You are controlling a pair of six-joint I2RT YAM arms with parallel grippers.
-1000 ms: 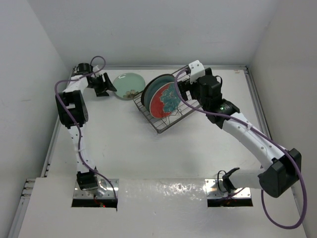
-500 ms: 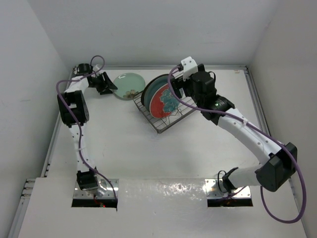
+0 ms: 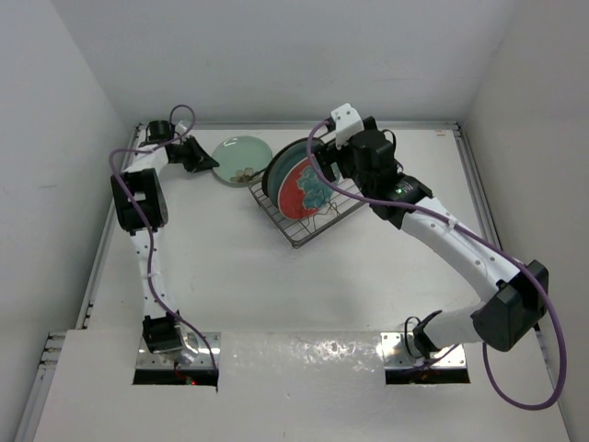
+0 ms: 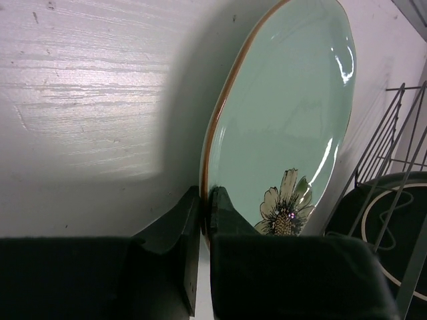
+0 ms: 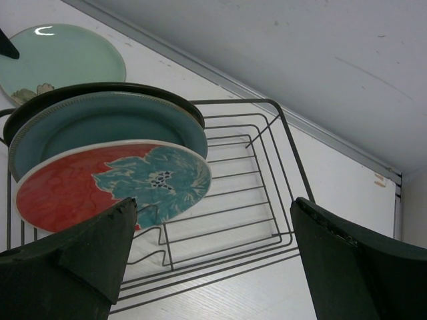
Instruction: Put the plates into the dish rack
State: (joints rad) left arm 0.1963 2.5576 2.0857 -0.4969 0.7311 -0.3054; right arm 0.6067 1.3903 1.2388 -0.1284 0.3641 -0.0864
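- The right gripper (image 5: 213, 202) has barely moved above the dish rack (image 3: 299, 235) over the last second. It now hangs above the rack with its jaws spread wide and nothing between them.
- Three plates stand on edge in the rack's left end: a dark plate (image 4: 347, 223) at the back, a teal plate (image 5: 100, 123) in the middle and the red plate with a teal flower (image 5: 73, 187) in front. The rack's right half shows only bare wire.
- The left gripper (image 4: 205, 197) has edged in toward the mint-green plate (image 4: 287, 120). Its fingers are now clenched on the plate's brown rim, one on each side, close to the painted daisy.
- From above, that plate looks to be resting on the counter (image 3: 239, 267) just left of the rack, not yet lifted.
- Judged from this, the mint-green plate is the only one left to load. The right arm has yet to free the space over the rack for the left arm to bring it across.
- A rim-only grip on a glossy plate may slip as the plate tips up.
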